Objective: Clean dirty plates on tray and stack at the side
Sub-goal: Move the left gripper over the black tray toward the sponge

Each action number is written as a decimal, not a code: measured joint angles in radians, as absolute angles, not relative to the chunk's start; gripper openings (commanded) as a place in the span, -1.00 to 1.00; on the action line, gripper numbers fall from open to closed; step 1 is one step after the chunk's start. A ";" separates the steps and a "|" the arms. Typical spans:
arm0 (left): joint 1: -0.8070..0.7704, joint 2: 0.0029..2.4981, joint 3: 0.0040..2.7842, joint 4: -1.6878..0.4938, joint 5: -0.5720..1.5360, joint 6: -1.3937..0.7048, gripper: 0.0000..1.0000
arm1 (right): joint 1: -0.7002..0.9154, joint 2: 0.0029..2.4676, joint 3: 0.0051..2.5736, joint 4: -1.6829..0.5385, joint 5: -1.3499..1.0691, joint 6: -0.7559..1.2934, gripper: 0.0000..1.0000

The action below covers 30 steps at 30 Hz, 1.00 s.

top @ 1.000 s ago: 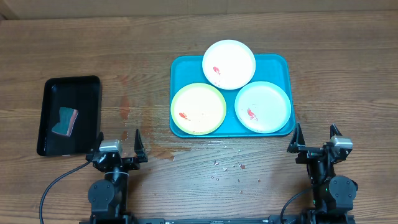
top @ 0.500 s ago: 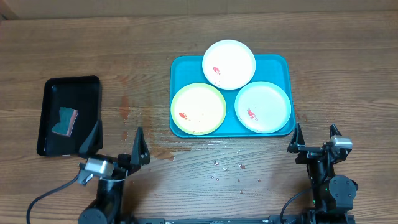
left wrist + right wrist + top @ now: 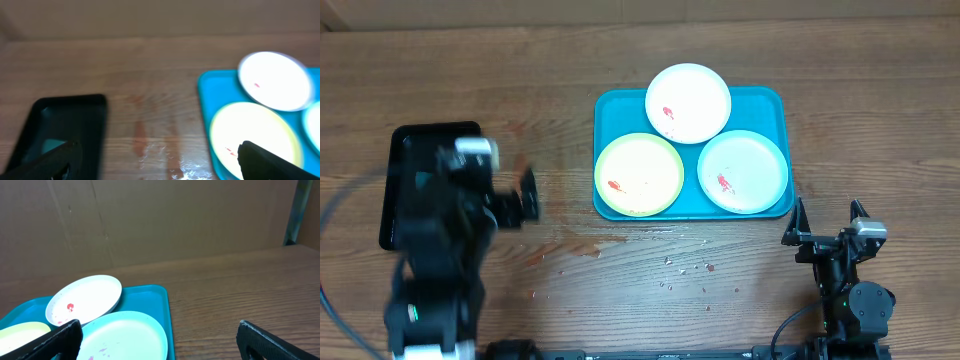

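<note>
Three smeared plates are held on the tray. The left gripper, left of it, and the right gripper, by its near right corner, are spread wide, empty.

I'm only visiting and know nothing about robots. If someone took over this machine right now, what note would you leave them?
Left gripper: open, empty, above the black tray.
Right gripper: open, empty, near the turquoise tray.
White plate, yellow-green plate and mint plate all sit on the turquoise tray, each with a red smear.
Done: nothing cleaned or stacked.
Left: wipe all three, stack them at the side.
</note>
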State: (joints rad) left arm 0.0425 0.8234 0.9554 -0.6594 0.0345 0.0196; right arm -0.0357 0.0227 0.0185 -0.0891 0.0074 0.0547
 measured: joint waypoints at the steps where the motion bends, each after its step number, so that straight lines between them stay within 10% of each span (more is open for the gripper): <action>1: 0.068 0.899 1.012 -0.678 0.012 0.020 1.00 | -0.036 0.023 0.019 -0.090 0.007 0.055 1.00; 19: 0.410 1.364 1.119 -0.633 -0.076 0.038 1.00 | -0.036 0.023 0.019 -0.090 0.008 0.055 1.00; 30: 0.442 1.597 1.123 -0.586 -0.098 0.426 1.00 | -0.036 0.023 0.019 -0.090 0.007 0.055 1.00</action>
